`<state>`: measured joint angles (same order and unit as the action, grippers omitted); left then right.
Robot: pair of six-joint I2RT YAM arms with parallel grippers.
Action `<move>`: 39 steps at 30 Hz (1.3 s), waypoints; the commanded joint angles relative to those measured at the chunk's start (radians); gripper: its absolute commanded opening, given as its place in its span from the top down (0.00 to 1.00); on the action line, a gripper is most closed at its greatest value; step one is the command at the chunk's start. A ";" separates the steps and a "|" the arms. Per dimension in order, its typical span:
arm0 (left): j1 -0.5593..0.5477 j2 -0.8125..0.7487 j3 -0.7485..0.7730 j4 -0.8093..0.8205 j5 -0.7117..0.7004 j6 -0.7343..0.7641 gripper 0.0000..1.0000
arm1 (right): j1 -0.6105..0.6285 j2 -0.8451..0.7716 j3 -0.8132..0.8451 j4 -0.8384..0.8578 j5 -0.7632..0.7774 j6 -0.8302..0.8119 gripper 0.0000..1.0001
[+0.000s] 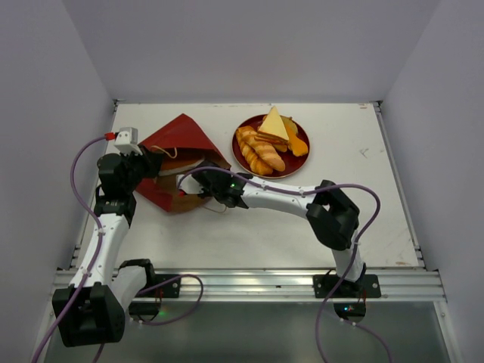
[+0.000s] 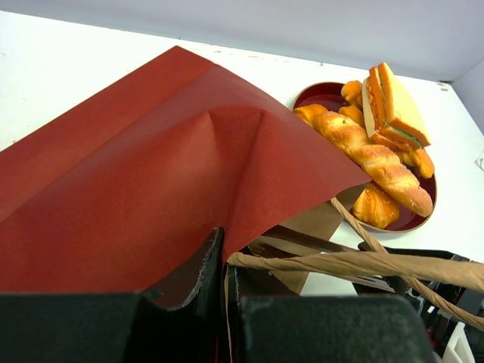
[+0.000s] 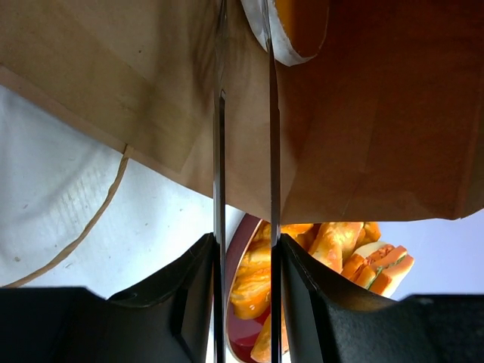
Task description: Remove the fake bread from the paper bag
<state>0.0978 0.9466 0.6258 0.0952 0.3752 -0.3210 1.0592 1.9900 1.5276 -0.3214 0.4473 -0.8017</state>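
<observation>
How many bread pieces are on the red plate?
5, all on the plate: braided loaf across it, sandwich wedge on top, small roll behind the loaf, near roll before it, orange piece under the wedge. More may hide underneath or in the paper bag.

The bag (image 1: 178, 140) is dark red outside and brown inside. The bread (image 1: 257, 151) is golden orange. The sandwich (image 1: 274, 125) is yellow with orange and green stripes. The plate (image 1: 296, 165) is dark red. My left claw (image 2: 225, 302) is black.
</observation>
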 commanded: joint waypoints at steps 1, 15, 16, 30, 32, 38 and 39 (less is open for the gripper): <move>0.005 -0.019 -0.001 0.024 0.016 0.011 0.91 | -0.001 -0.074 -0.007 0.059 0.016 -0.022 0.59; 0.006 -0.019 -0.001 0.024 0.016 0.010 0.91 | -0.001 -0.011 0.060 0.052 0.051 -0.037 0.56; 0.005 -0.017 -0.001 0.024 0.016 0.008 0.91 | -0.001 -0.001 0.066 0.047 0.050 -0.037 0.55; 0.005 -0.022 -0.001 0.026 0.018 0.008 0.91 | -0.001 0.108 0.137 0.056 0.105 -0.056 0.47; 0.006 -0.022 0.000 0.026 0.019 0.010 0.91 | -0.001 0.116 0.131 0.073 0.122 -0.068 0.47; 0.005 -0.020 -0.001 0.026 0.018 0.010 0.91 | 0.001 0.135 0.124 0.094 0.137 -0.085 0.52; 0.006 -0.020 -0.001 0.026 0.018 0.010 0.91 | 0.001 0.141 0.124 0.091 0.137 -0.085 0.57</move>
<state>0.0978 0.9436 0.6254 0.0948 0.3782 -0.3210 1.0592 2.1170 1.6173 -0.2687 0.5407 -0.8410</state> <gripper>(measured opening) 0.095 0.467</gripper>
